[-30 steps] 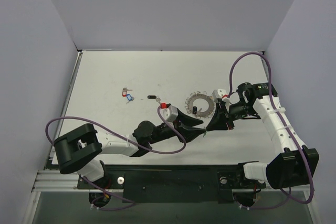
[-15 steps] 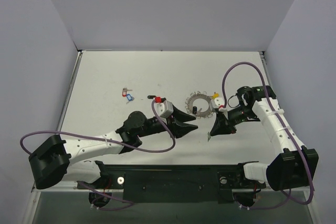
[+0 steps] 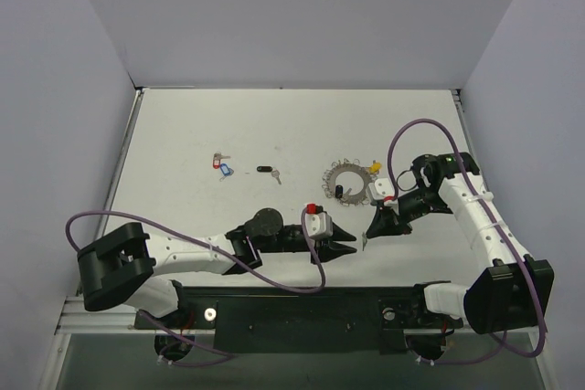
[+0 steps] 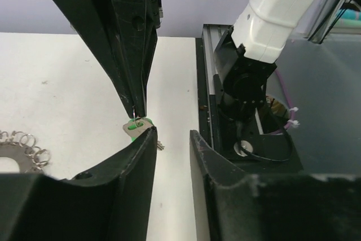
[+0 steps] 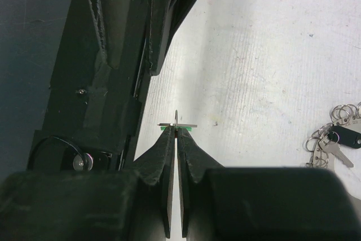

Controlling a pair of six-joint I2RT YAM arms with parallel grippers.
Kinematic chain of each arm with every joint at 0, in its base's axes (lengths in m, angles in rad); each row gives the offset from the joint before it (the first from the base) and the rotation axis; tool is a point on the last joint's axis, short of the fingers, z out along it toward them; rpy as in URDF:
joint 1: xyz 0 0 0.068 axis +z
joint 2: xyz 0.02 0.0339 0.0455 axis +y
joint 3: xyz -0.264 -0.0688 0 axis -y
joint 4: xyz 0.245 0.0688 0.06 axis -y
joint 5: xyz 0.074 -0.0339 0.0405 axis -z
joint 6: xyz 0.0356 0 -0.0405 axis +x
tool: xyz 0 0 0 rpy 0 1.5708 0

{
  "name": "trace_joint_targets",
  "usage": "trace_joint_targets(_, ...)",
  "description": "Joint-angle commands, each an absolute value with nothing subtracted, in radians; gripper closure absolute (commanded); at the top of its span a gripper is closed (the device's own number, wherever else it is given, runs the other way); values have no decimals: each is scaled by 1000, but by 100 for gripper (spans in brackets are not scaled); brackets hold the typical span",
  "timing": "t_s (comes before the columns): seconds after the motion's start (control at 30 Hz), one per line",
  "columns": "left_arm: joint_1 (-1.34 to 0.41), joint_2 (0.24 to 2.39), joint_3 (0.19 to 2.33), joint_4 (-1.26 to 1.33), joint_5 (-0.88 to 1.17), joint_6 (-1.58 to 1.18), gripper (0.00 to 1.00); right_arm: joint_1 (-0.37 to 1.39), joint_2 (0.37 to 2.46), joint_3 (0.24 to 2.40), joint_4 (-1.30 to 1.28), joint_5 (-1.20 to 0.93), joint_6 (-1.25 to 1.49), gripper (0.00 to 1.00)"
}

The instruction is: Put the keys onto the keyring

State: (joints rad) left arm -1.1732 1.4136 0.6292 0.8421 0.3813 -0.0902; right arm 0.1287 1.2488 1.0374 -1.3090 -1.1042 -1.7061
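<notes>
At right tool (image 5: 176, 134) tips, green key (image 4: 136, 126).

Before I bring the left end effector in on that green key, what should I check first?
1. Grip: right end effector shut on the green key: ok.
2. Opening: left end effector open: ok.
3. Alignment: key between the left fingers: not ok; it sits outside the gap, beside one fingertip.
4. Clearance: keyring lying free on the table, both arms off it: ok.
5. Threading: a ring loop open to take the key: cannot tell, too small.
</notes>
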Motion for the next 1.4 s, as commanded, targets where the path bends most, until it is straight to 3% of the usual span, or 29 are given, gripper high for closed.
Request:
trace_joint_targets(0.0, -1184, 1434, 680, 894, 330, -5, 65, 118, 1232, 1028, -1494, -1124, -1778, 100)
trace_joint_targets(0.17, -1190, 1466, 693, 905, 275, 37, 69, 115, 1230, 1028, -1505, -1126, -1790, 100)
trace_joint_targets(0.8, -1218, 1548, 721, 980, 176, 40, 70, 112, 1230, 1029, -1516, -1137, -1793, 100)
trace_joint_targets(1.37, -1230, 1565, 745, 950, 169, 46, 80, 112, 1232, 1032, -1522, -1143, -1790, 100)
